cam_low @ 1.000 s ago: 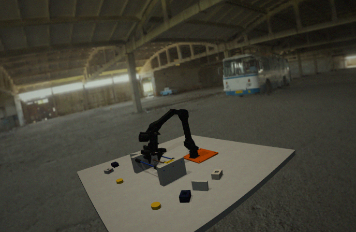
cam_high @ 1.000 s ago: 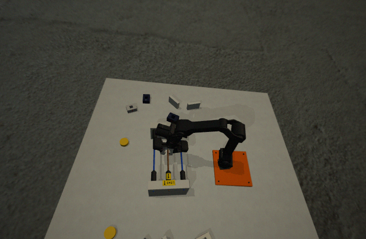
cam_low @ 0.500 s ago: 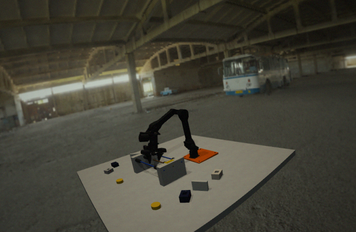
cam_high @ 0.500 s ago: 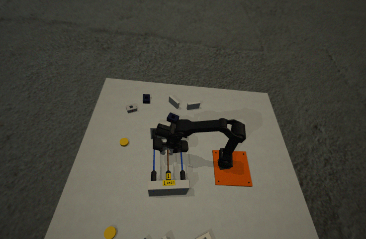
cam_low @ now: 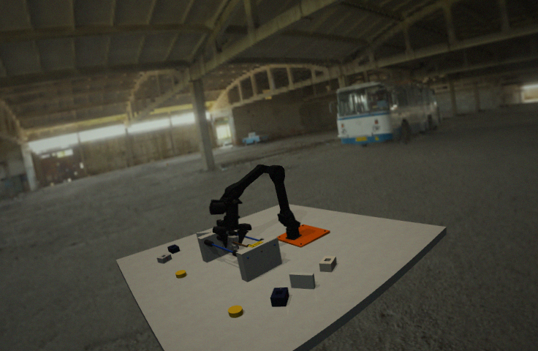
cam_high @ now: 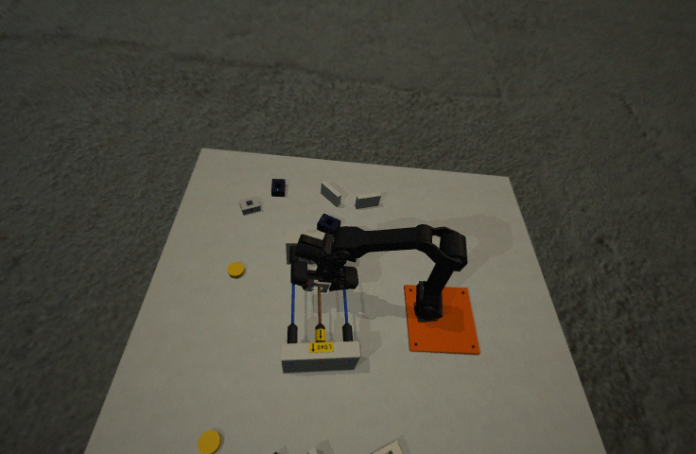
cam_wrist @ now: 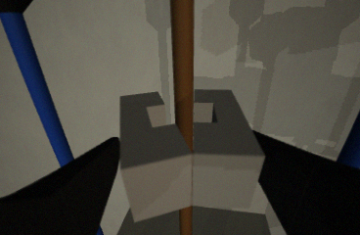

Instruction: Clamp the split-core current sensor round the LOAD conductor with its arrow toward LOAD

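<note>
The pale grey split-core sensor hangs tilted on the brown LOAD conductor. In the wrist view its two halves meet at the near edge and stand apart at the far edge, with the conductor between them. Its arrow is not visible, and a latch cannot be made out. My gripper is open round the sensor. The left fingertip is just beside it; the right one overlaps its edge in view. The yellow LOAD marker is on the terminal block.
A blue conductor runs on one side, another blue conductor on the other. A rear block carries their far ends. Dark blue blocks, pale blocks, grey plates and yellow discs lie around.
</note>
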`<action>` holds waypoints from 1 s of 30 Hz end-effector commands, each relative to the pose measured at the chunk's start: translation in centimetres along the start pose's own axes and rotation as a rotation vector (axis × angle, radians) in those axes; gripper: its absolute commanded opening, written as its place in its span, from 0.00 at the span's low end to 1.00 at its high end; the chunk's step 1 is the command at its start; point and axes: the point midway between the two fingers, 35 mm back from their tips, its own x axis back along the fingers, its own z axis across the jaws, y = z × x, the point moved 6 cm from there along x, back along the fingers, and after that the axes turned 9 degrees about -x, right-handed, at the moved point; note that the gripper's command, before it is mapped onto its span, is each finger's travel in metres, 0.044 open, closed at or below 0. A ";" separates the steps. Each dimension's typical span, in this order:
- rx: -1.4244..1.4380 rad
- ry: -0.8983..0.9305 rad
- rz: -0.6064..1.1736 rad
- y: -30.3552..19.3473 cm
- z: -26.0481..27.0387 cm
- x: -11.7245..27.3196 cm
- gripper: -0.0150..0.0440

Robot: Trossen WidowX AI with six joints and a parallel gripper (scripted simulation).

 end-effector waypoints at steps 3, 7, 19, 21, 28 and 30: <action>-0.010 -0.112 -0.038 0.3 0.9 1.6 1.00; -0.013 -0.156 -0.053 0.4 1.1 2.1 1.00; -0.013 -0.144 -0.051 0.6 0.8 0.4 1.00; -0.013 -0.141 -0.051 0.6 0.8 0.0 1.00; -0.013 -0.133 -0.050 0.7 0.5 -1.0 1.00; -0.013 -0.132 -0.050 0.7 0.5 -1.2 1.00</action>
